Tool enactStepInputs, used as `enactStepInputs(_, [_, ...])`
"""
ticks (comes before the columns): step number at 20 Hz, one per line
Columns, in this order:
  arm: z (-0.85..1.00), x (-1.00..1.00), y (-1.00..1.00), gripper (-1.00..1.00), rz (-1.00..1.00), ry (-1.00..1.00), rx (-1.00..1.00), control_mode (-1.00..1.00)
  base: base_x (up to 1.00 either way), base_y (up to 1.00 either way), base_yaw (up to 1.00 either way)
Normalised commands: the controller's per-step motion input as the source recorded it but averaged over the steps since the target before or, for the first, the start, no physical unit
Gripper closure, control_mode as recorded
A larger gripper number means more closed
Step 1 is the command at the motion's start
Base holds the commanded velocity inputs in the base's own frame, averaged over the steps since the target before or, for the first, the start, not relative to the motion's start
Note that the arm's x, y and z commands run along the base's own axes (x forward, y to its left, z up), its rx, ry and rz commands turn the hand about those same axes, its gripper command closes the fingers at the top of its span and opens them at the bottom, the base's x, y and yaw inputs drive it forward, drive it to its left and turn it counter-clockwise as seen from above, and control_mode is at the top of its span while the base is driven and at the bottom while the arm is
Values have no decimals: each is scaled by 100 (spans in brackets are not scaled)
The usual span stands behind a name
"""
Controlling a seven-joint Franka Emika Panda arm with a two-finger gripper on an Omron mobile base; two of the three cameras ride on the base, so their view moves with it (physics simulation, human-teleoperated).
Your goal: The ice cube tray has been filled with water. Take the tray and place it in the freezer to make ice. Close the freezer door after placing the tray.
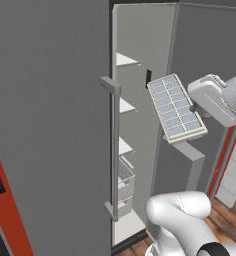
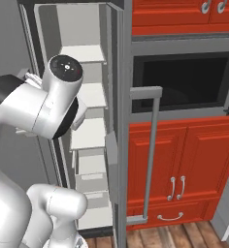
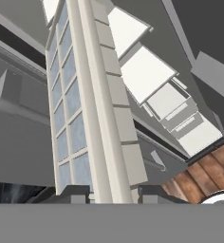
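Note:
The ice cube tray [image 1: 176, 107] hangs in the air in front of the open freezer [image 1: 135, 40], tilted steeply so its grid of cells faces the left base camera. Pale bluish water [image 1: 171, 100] fills the cells. My gripper [image 1: 194, 107] is shut on the tray's right long edge, coming in from the right. In the hand view the tray [image 3: 92, 109] runs upward from between the jaws of my gripper [image 3: 115, 194], toward the freezer's white shelves [image 3: 144, 73]. The freezer door [image 1: 50, 100] stands swung open at the right, its bar handle [image 1: 113, 150] beside the opening.
White shelves [image 2: 89, 94] and clear drawers [image 1: 125, 187] stack inside the freezer. A plain grey door [image 1: 205, 45] with a bar handle [image 2: 153, 145] flanks the opening on the right. Beyond it are a black-fronted microwave [image 2: 184, 82] and red cabinets [image 2: 184, 155].

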Motion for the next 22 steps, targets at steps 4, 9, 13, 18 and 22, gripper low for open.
enactStepInputs(4, [0, 0, 0, 100, 0, 0, 0, 100, 55, -1, 14])
enactStepInputs(9, [0, 0, 0, 100, 0, 0, 0, 100, 60, 0, 19])
enactStepInputs(13, [0, 0, 0, 100, 0, 0, 0, 100, 55, -1, 20])
enactStepInputs(18, [0, 0, 0, 100, 0, 0, 0, 100, 41, 0, 16])
enactStepInputs(22, [0, 0, 0, 100, 2, -1, -4, -100, 5, 0, 5])
